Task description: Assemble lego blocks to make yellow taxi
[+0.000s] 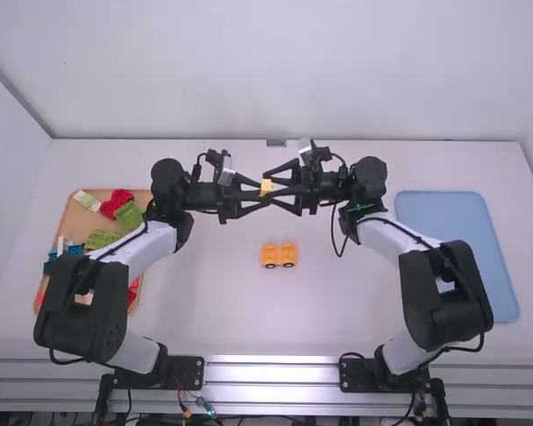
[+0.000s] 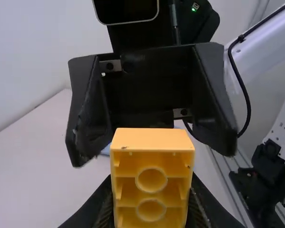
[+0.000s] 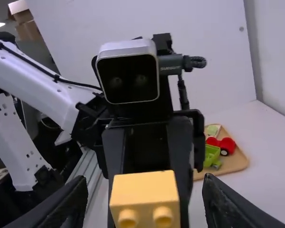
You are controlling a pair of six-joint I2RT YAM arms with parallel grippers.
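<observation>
Above the middle of the table, my left gripper [image 1: 258, 193] is shut on a small yellow block [image 1: 266, 187]. Facing it from the right, my right gripper [image 1: 271, 189] stands open, a finger on either side of the block. The left wrist view has the yellow block [image 2: 152, 178], its hollow underside showing, in my left gripper [image 2: 152, 204]. In the right wrist view the block's [image 3: 145, 194] studs face my right gripper [image 3: 145, 192], whose fingers are spread wide apart. A yellow-orange piece [image 1: 279, 256] with small wheels rests on the table below.
At the left, a wooden tray [image 1: 67, 224] holds red, green and blue pieces, partly behind the left arm. A light blue tray [image 1: 462, 240] lies at the right, partly behind the right arm. The two arms meet face to face over the table [image 1: 213, 293].
</observation>
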